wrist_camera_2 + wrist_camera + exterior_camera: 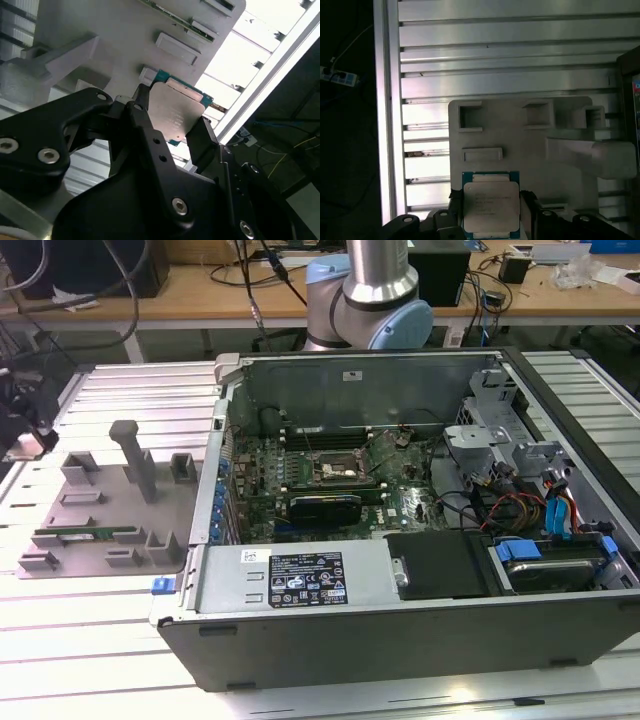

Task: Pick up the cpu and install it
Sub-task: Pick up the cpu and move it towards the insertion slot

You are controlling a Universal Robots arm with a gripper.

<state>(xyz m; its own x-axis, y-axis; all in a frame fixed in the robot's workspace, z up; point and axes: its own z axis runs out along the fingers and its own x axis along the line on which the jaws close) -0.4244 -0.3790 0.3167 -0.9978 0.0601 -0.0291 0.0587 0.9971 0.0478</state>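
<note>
The gripper (172,118) was pinching the cpu (176,111), one black finger (141,100) against each of two opposite edges. The silver lid faced up at the wrist and the green rim showed past the fingers on the free sides. In the first wrist view the chip sat square between the fingers, flat and level. It hung over the outer edge of the grey tray (520,145), close to the edge of the ribbed table (495,55). I could not tell whether it had cleared the tray or only just sat above its seat.

In the exterior view, that tray (100,490) lay on the table at the exterior view's left, with a green memory stick (85,535) along its front. The open case (300,640) stood just beside it to the exterior view's right. The socket (338,468) lay flat on the board inside the case, near the back wall and well apart from the tray. So the socket was off to the exterior view's right of the held chip, past the case's side wall and down inside. The socket's middle looked dark, but I could not make out whether its frame was raised.
</note>
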